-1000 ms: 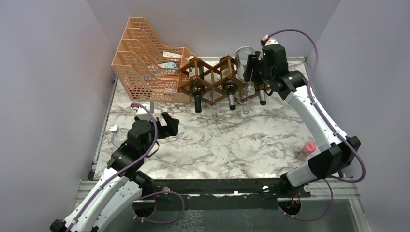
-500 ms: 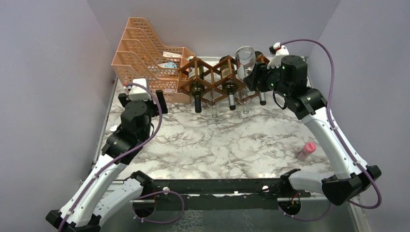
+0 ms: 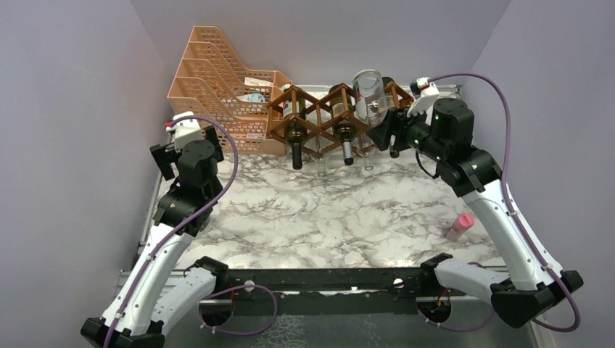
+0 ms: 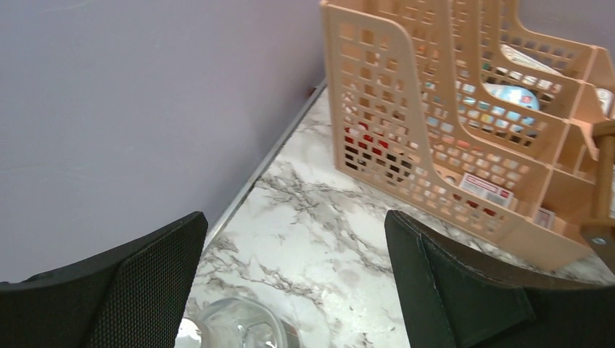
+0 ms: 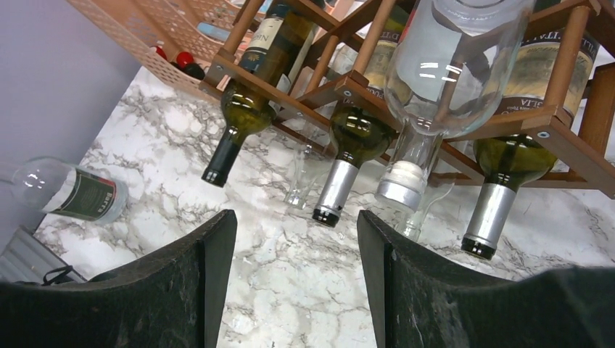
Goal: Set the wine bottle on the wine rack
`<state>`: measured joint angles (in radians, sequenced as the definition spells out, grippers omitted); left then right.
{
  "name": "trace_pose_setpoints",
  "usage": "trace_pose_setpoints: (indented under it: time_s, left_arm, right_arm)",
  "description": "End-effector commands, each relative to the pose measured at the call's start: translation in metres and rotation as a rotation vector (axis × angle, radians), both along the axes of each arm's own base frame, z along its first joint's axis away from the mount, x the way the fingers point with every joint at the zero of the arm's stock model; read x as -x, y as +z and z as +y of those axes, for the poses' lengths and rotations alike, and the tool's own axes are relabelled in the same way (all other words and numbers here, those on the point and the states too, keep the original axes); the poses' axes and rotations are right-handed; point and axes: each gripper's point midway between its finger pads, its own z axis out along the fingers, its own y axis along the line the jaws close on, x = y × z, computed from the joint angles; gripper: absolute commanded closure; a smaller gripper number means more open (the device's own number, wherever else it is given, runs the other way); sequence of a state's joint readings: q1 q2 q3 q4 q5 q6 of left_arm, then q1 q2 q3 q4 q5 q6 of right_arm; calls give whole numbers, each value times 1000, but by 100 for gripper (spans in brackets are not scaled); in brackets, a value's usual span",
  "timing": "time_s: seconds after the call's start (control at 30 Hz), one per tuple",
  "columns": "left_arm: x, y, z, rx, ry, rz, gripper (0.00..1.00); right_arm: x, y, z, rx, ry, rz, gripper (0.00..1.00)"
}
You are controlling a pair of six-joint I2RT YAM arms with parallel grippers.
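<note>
My left gripper (image 4: 294, 225) hangs with its jaws spread wide and nothing between them, over the left edge of the table (image 4: 319, 239) by the wall (image 4: 109, 109). A loose bottle (image 4: 233, 328) is on the marble just below it, its glass showing at the bottom of the wrist view, nearer the left finger. To the right comes the tray (image 3: 210, 80), then the rack (image 3: 320, 118), where a clear bottle (image 3: 368, 90) rests in an upper notch between dark bottles (image 5: 246, 109). My right gripper (image 5: 294, 225) is likewise spread and empty, just in front of the rack's right end and apart from that bottle (its capped neck sits just ahead of the right finger). Half a second ago the left gripper was further to the right; it has swung left towards the wall. The right one, close against the rack a second ago, has backed off towards the near edge, and the clear bottle has stayed put. I cannot tell how the loose bottle is oriented on the marble, or which end is the neck. The clear one runs back to front, base up and back, neck sloping down towards the near edge.
</note>
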<state>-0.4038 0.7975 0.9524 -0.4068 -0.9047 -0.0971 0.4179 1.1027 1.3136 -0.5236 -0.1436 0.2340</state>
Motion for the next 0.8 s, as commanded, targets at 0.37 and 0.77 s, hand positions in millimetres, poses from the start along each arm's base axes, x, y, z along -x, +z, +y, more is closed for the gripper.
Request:
trace_pose_setpoints:
  time_s: [0.37, 0.77]
  left_arm:
    - [36, -65, 54, 158, 253, 58, 10]
    - [49, -93, 67, 219, 375, 85, 35]
  right_arm:
    - [37, 21, -2, -47, 77, -71, 35]
    - [44, 23, -13, -25, 47, -94, 35]
